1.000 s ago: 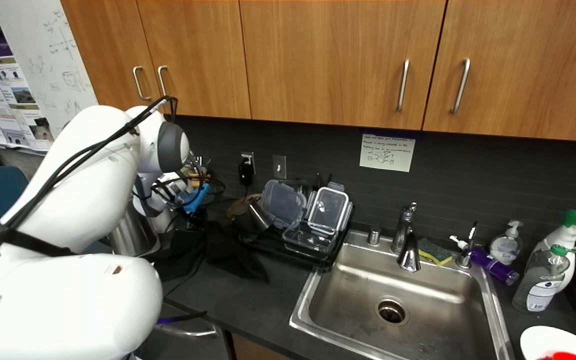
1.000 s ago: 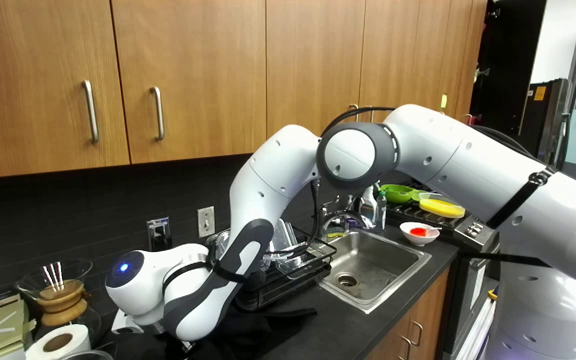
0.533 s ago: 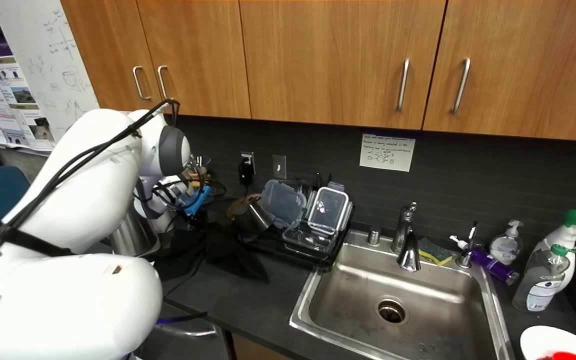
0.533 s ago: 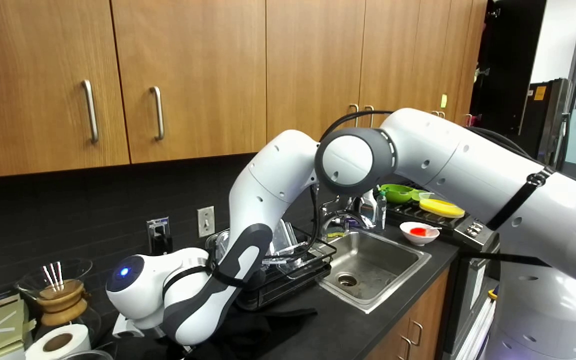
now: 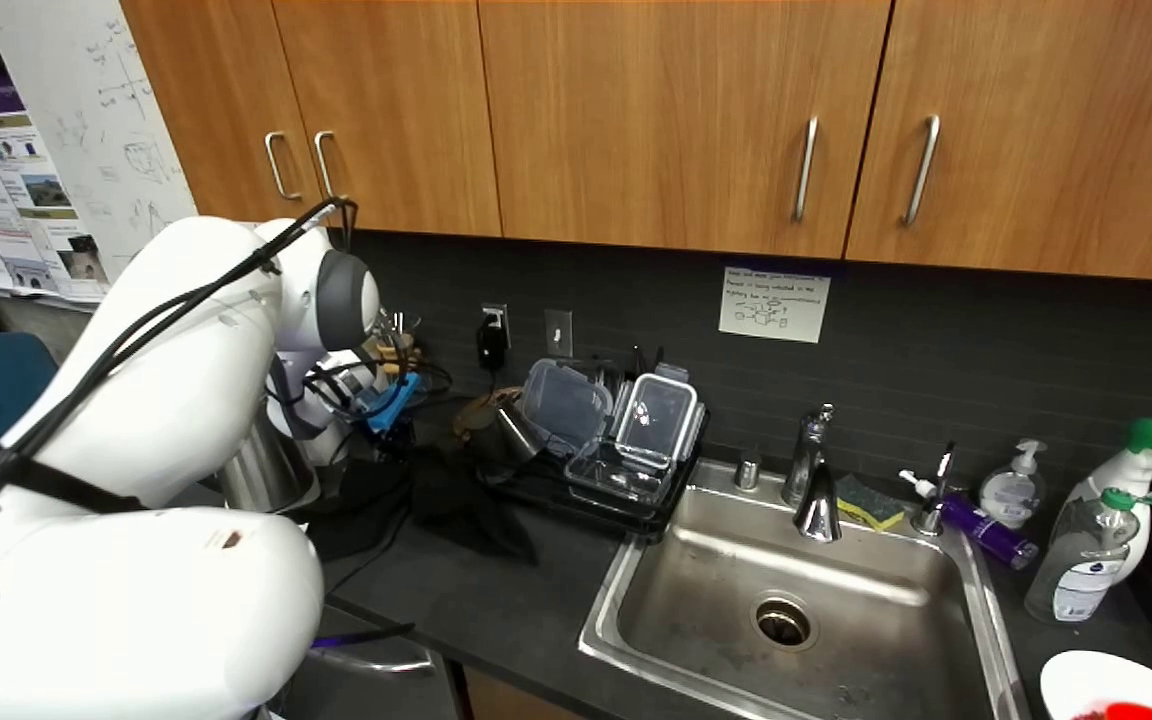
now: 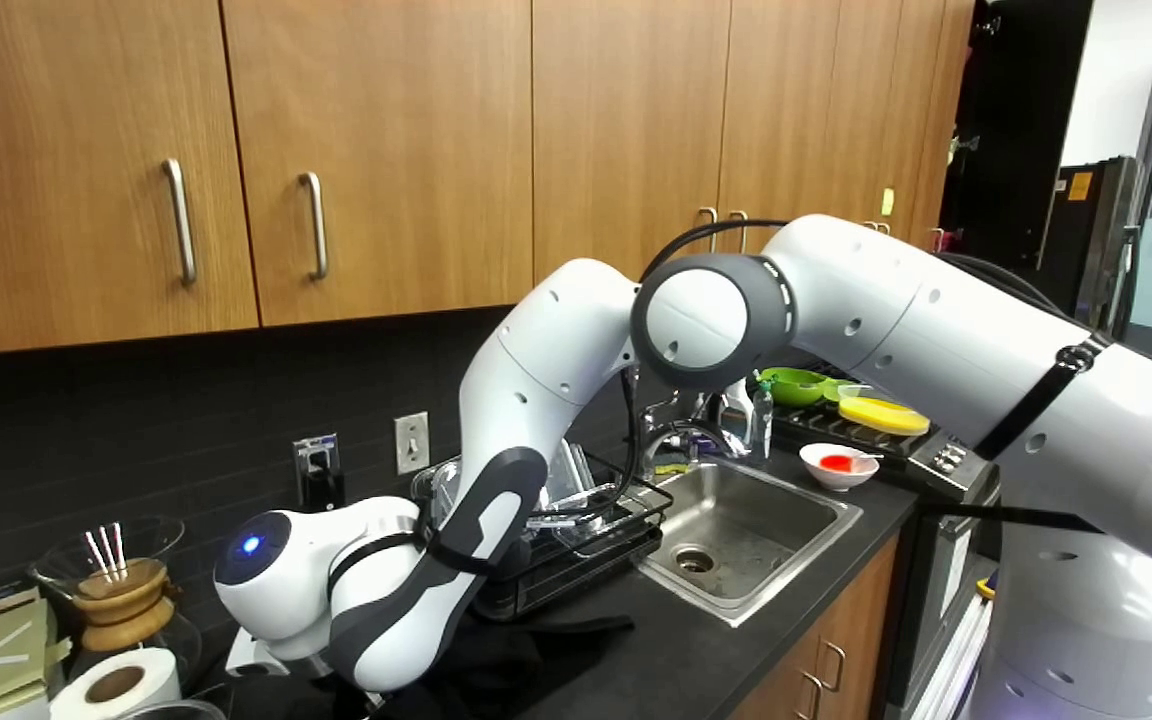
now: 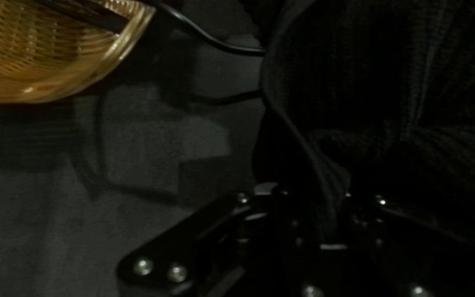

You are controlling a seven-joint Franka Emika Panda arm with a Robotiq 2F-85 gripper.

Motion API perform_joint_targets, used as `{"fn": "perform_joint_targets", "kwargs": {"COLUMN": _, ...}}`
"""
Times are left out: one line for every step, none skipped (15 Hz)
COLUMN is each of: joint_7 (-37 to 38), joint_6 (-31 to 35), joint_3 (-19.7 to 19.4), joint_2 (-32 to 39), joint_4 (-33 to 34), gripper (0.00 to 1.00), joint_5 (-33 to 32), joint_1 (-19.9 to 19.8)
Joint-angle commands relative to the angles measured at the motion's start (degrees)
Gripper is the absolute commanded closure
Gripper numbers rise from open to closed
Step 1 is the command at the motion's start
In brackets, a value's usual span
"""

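Note:
My gripper (image 7: 316, 200) is at the bottom of the dark wrist view. Its fingers are drawn in on a fold of black ribbed cloth (image 7: 369, 74), which runs down between them. The rest of the cloth spreads up and to the right. In both exterior views the black cloth (image 6: 556, 655) lies bunched on the dark counter, in front of the dish rack (image 5: 456, 505). My gripper's lower end shows only as dark parts under a blue piece (image 5: 391, 400) on the wrist. The arm mostly hides the fingers in the exterior views.
A wicker basket (image 7: 52, 82) and a dark cable (image 7: 221, 45) lie left of the cloth. A dish rack (image 6: 576, 575) holds clear containers beside the sink (image 6: 816, 525). A metal kettle (image 5: 264, 470), a glass coffee maker (image 6: 121, 605) and a paper roll (image 6: 141, 680) stand near the arm.
The arm has sunk slightly since one second ago. Over the last half second it has hardly moved. The cloth shows no clear change in the exterior views.

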Motion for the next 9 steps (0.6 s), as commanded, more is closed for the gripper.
{"fn": "perform_joint_targets", "kwargs": {"joint_7": 2.96, "joint_6": 3.85, "joint_3": -0.65, "joint_2": 0.08, "joint_4": -4.58, "gripper": 0.98, "joint_5": -0.38, "joint_1": -0.16}}
{"fn": "perform_joint_targets", "kwargs": {"joint_7": 3.75, "joint_6": 4.51, "joint_3": -0.77, "joint_2": -0.05, "joint_4": -5.39, "gripper": 0.98, "joint_5": -0.55, "joint_1": -0.27}}
{"fn": "perform_joint_targets", "kwargs": {"joint_7": 4.49, "joint_6": 5.12, "joint_3": -0.88, "joint_2": -0.31, "joint_4": -6.25, "gripper": 0.98, "joint_5": -0.79, "joint_1": -0.34}}
{"fn": "perform_joint_targets", "kwargs": {"joint_7": 5.39, "joint_6": 5.99, "joint_3": -0.96, "joint_2": -0.57, "joint_4": -7.24, "gripper": 0.98, "joint_5": -1.05, "joint_1": -0.49}}
{"fn": "perform_joint_targets", "kwargs": {"joint_7": 6.3, "joint_6": 6.84, "joint_3": -1.08, "joint_2": -0.83, "joint_4": -8.19, "gripper": 0.98, "joint_5": -1.26, "joint_1": -0.59}}
{"fn": "perform_joint_targets", "kwargs": {"joint_7": 7.19, "joint_6": 7.66, "joint_3": -1.2, "joint_2": -1.14, "joint_4": -9.17, "gripper": 0.98, "joint_5": -1.39, "joint_1": -0.69}}
{"fn": "perform_joint_targets", "kwargs": {"joint_7": 8.26, "joint_6": 8.66, "joint_3": -1.42, "joint_2": -1.58, "joint_4": -10.24, "gripper": 0.98, "joint_5": -1.59, "joint_1": -0.76}}
{"fn": "perform_joint_targets", "kwargs": {"joint_7": 9.24, "joint_6": 9.53, "joint_3": -1.63, "joint_2": -2.07, "joint_4": -11.23, "gripper": 0.98, "joint_5": -1.86, "joint_1": -0.79}}
{"fn": "perform_joint_targets", "kwargs": {"joint_7": 10.36, "joint_6": 10.37, "joint_3": -1.84, "joint_2": -2.55, "joint_4": -12.2, "gripper": 0.98, "joint_5": -2.28, "joint_1": -0.78}}
